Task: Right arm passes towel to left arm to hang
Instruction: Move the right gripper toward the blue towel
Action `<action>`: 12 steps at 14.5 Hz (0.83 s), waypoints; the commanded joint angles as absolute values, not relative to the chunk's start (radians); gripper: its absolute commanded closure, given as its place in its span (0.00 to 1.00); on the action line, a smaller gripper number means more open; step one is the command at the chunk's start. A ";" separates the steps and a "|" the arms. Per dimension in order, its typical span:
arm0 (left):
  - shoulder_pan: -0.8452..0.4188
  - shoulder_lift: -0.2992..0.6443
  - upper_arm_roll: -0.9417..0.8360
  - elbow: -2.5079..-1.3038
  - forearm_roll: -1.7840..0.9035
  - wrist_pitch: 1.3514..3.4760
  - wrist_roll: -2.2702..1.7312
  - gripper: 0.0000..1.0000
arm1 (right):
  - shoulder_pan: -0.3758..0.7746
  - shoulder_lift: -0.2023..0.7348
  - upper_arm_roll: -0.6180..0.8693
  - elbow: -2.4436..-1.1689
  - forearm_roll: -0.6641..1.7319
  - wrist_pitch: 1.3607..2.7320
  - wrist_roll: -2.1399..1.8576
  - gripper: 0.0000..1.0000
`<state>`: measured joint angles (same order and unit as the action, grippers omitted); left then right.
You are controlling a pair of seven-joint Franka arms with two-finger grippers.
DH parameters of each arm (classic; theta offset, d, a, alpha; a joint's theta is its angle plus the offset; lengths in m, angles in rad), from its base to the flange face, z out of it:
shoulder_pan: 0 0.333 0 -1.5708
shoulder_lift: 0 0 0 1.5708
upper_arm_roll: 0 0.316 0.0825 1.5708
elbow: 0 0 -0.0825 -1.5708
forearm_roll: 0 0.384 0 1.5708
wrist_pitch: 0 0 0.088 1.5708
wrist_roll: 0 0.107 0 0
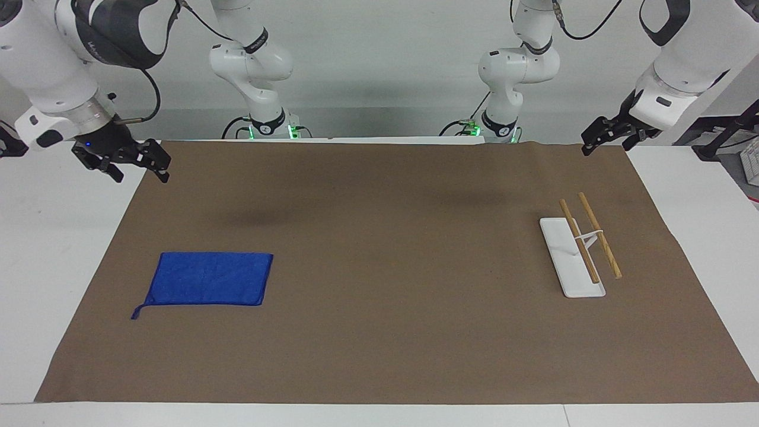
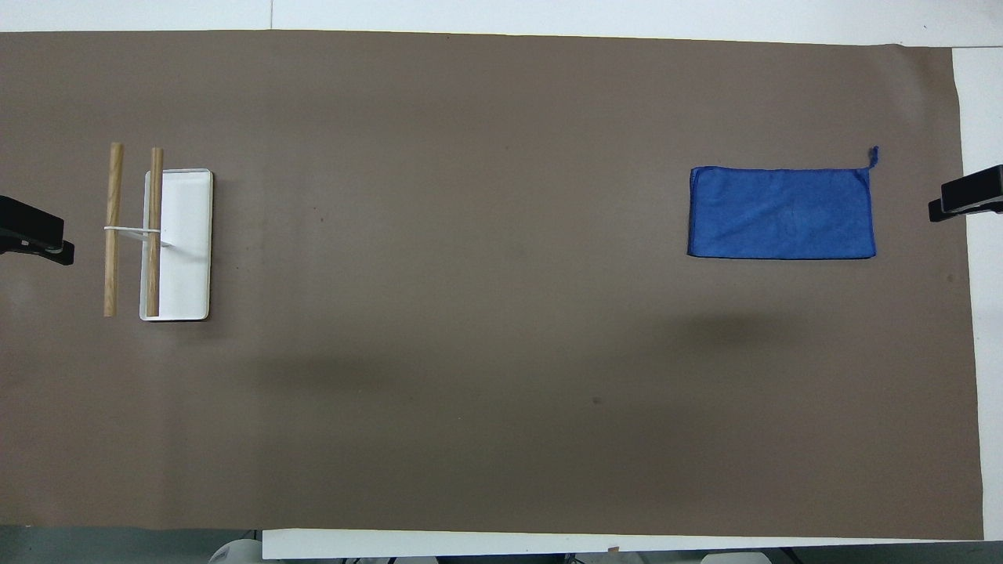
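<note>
The blue towel (image 1: 207, 279) (image 2: 782, 213) lies flat on the brown mat toward the right arm's end of the table, its thin loop tail (image 1: 137, 312) at the corner farthest from the robots. My right gripper (image 1: 141, 171) (image 2: 968, 196) hangs open and empty over the mat's edge at that end, well apart from the towel. At the other end my left gripper (image 1: 608, 141) (image 2: 35, 235) hovers open and empty over the mat's side, apart from the rack.
A rack with a white base (image 1: 570, 270) (image 2: 186, 235) and two raised wooden bars (image 1: 600, 235) (image 2: 114, 229) stands toward the left arm's end. The brown mat (image 1: 391, 249) covers most of the white table (image 1: 53, 237).
</note>
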<state>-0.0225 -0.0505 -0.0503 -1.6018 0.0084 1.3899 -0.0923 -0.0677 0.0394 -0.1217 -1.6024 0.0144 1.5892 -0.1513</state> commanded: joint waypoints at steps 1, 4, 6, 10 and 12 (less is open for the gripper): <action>-0.023 -0.072 -0.046 -1.626 0.012 1.401 -0.087 0.00 | -0.081 0.032 -0.110 -1.612 0.006 1.585 -0.158 0.00; -0.023 -0.072 -0.046 -1.626 0.012 1.401 -0.087 0.00 | -0.080 0.034 -0.103 -1.614 0.002 1.578 -0.161 0.00; -0.023 -0.074 -0.046 -1.626 0.012 1.401 -0.087 0.00 | -0.080 0.052 -0.103 -1.614 0.003 1.595 -0.163 0.00; -0.023 -0.072 -0.046 -1.626 0.012 1.401 -0.087 0.00 | -0.080 0.090 -0.100 -1.708 0.005 1.747 -0.164 0.00; -0.023 -0.072 -0.046 -1.626 0.012 1.401 -0.087 0.00 | -0.081 0.106 -0.075 -1.814 0.005 1.900 -0.170 0.00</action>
